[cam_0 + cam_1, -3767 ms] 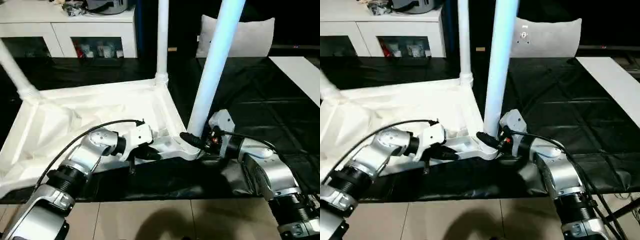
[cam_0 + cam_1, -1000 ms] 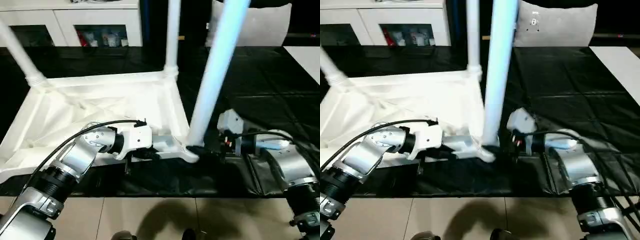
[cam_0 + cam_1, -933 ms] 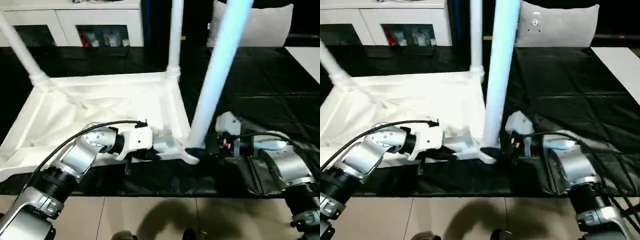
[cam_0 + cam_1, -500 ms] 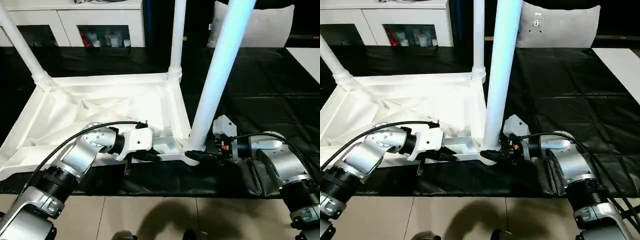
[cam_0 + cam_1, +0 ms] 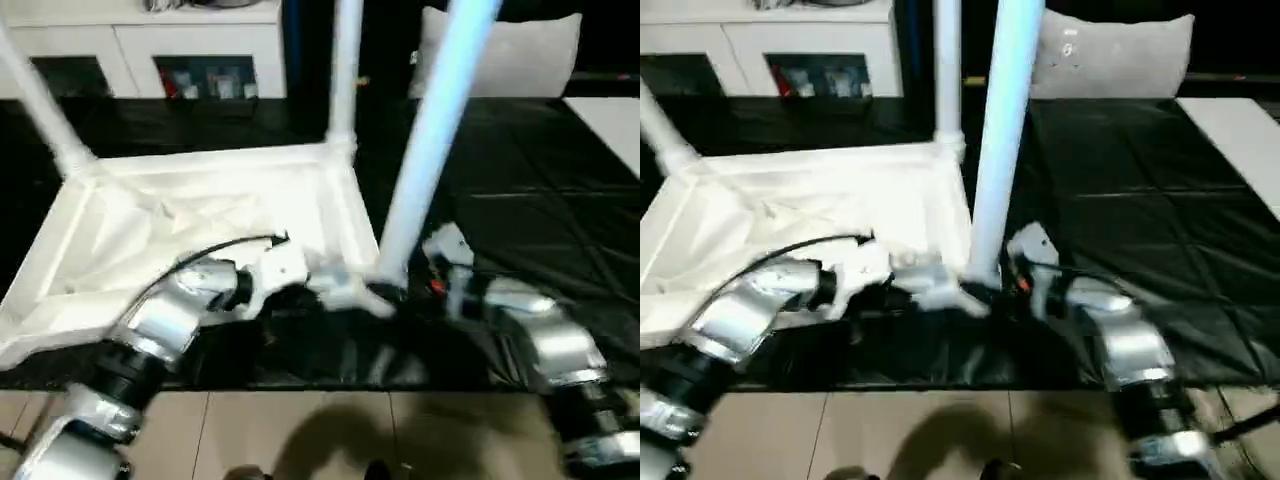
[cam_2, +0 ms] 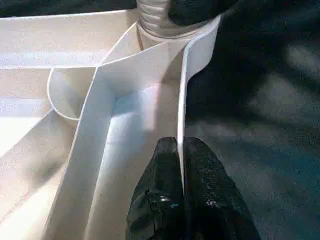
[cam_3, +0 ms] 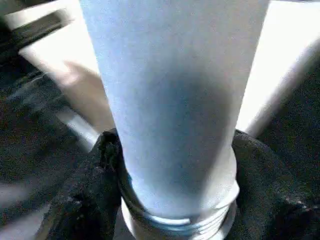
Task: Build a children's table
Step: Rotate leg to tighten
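Pinching the thin side wall of the children's table [image 5: 200, 215], the left gripper [image 6: 180, 150] has its two black fingers pressed together on the white rim near the table's near right corner, as the left wrist view shows plainly. At that same corner the right gripper [image 7: 170, 170] sits with a finger [image 7: 87, 185] on either side of the base of the nearest leg [image 5: 430, 140], just above the ribbed collar where the leg meets its round socket; the fingers lie close against the tube. The table lies upside down in the left and middle of the head view, ribbed underside facing up, resting on the black sheet of the work table [image 5: 530, 180]. Two more legs stand in their sockets: one [image 5: 345, 75] at the far right corner, rising through the top middle of the frame, and one [image 5: 40, 95] at the far left corner, leaning toward the upper left. Beyond the black sheet, a white cabinet [image 5: 150, 50] with open shelves fills the upper left, and a pale cushion [image 5: 510, 55] stands at the upper right.
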